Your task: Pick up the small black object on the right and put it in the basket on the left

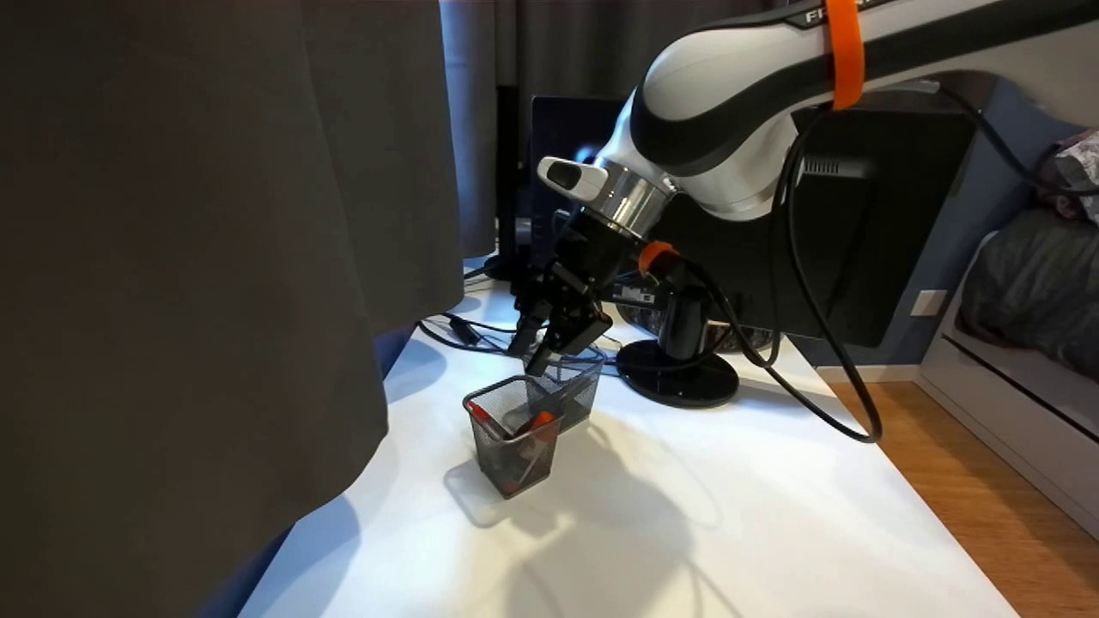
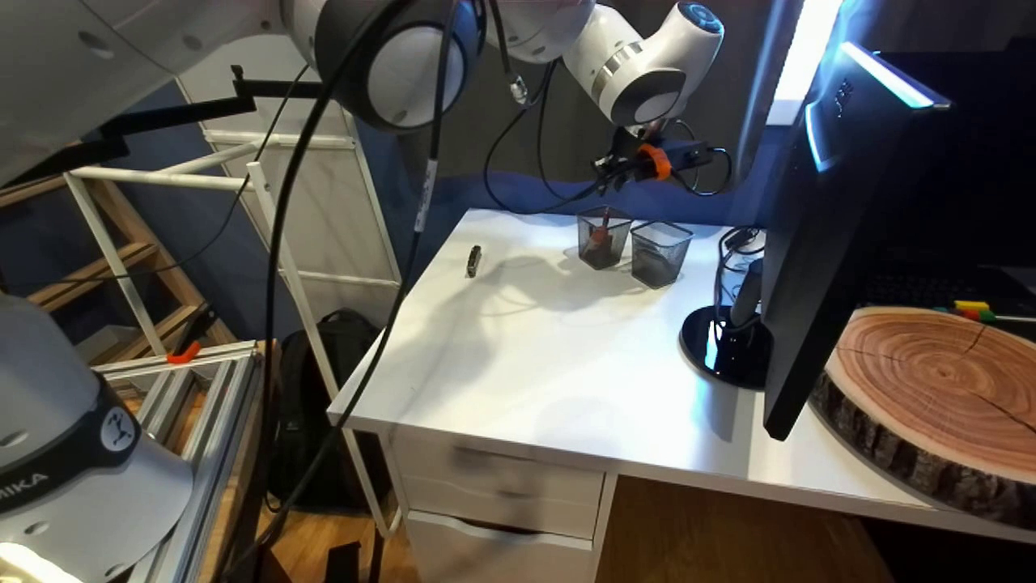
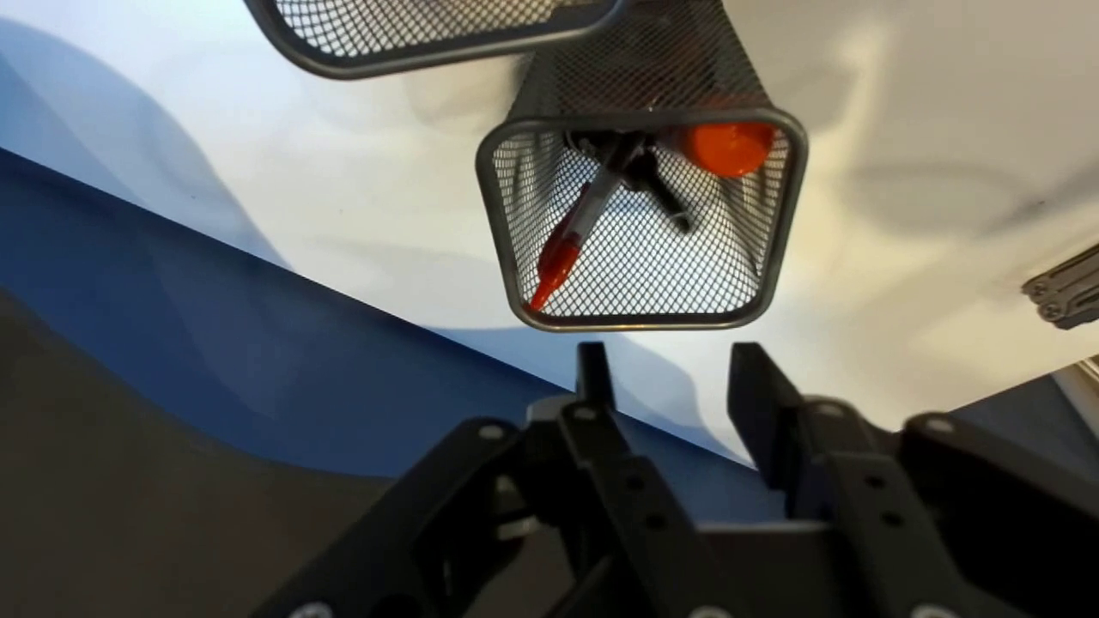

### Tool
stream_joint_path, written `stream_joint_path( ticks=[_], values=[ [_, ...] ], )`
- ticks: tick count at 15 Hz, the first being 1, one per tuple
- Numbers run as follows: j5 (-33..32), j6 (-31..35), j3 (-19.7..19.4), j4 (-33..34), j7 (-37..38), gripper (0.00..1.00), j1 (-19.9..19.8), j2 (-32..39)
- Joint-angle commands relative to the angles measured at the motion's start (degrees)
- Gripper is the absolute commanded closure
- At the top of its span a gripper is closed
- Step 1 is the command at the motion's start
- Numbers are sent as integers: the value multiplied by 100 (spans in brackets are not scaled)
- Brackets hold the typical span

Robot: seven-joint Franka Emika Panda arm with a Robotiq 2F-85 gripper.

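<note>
The small black object (image 2: 473, 261) lies on the desk, apart from the baskets. In the wrist view a dark grey folded metal piece (image 3: 1065, 292) at the right edge looks like the same thing. The left mesh basket (image 2: 603, 253) stands near the desk's edge and shows in an exterior view (image 1: 519, 459) and the wrist view (image 3: 640, 322). It holds a red-tipped pen (image 3: 571, 232), an orange-red item (image 3: 730, 148) and a blurred black piece (image 3: 665, 197). My gripper (image 3: 672, 378) is open and empty. In an exterior view its fingers (image 1: 527, 354) are just above the baskets.
A second mesh basket (image 1: 577, 395) stands close beside, also seen in an exterior view (image 2: 660, 257). A monitor on a round black base (image 1: 677, 373) and loose cables (image 1: 464, 330) are nearby. A dark curtain (image 1: 189, 257) hangs alongside the desk (image 2: 550, 364).
</note>
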Motion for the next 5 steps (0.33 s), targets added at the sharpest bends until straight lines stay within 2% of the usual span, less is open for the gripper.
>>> stream_joint_path(
  ticks=[1,3,4,5],
  values=[
    [5,-204,11,468,-14,26,57,196],
    [-54,23,-33,477,-15,14,89,150],
    [-9,-26,-6,205,0,30,0,50],
    [-9,-16,-6,246,0,24,3,49]
  ],
)
